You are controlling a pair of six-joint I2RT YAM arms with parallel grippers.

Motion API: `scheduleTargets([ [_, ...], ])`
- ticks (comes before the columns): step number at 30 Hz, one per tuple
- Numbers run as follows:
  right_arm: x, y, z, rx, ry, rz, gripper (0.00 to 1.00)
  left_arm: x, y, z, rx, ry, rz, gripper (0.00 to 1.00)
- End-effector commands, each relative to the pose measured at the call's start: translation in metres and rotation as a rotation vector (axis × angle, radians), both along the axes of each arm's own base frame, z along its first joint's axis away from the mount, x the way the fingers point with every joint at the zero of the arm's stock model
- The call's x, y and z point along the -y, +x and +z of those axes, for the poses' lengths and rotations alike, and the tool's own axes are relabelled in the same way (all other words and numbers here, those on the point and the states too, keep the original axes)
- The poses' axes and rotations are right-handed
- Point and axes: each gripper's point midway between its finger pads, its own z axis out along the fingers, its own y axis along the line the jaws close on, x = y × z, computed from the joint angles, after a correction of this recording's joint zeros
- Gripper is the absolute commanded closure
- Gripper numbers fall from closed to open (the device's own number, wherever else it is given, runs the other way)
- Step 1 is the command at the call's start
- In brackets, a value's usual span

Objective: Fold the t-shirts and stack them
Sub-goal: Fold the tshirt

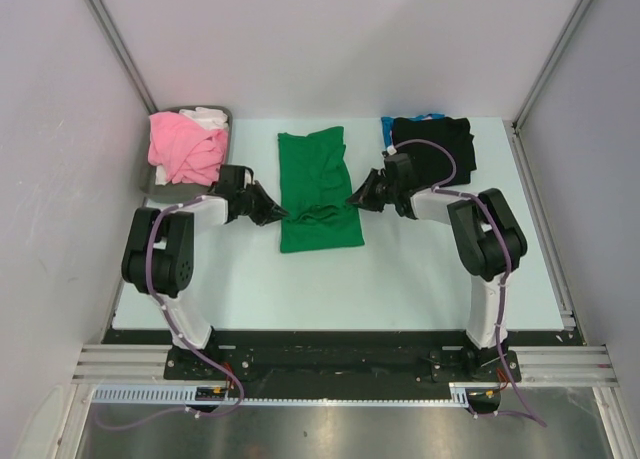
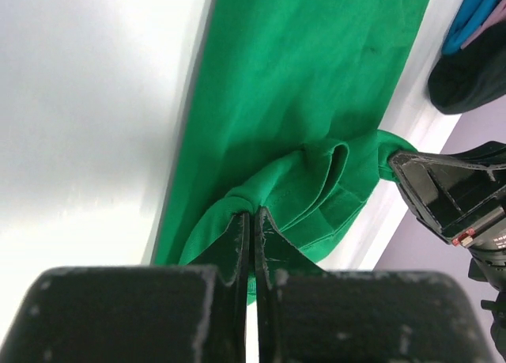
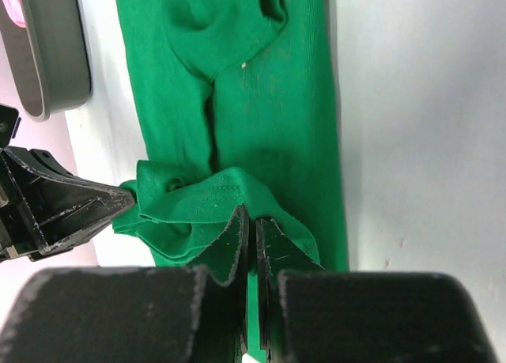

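The left gripper and right gripper each pinch the green t-shirt lying between them, and we note the grey tray beyond the left gripper holds a pink t-shirt and a white t-shirt.

Green t-shirt (pink one beside)

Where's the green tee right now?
In the top view the green t-shirt lies mid-table, between the left gripper and the right gripper, both pinching its side edges.
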Motion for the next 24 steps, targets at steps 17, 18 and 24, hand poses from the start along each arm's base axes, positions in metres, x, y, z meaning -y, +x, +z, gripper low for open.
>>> scheduleTargets([
  [17,-0.007,0.121,0.04,0.125,0.042,-0.081,0.43,-0.024,0.114,0.019,0.083,0.018,0.019,0.44],
  [18,-0.004,0.134,0.048,0.152,0.065,-0.095,0.24,-0.029,0.116,0.019,0.064,0.027,0.029,0.25],
  [24,0.021,0.16,0.102,0.261,0.277,-0.172,0.0,-0.038,0.121,0.071,0.21,-0.023,0.056,0.01],
])
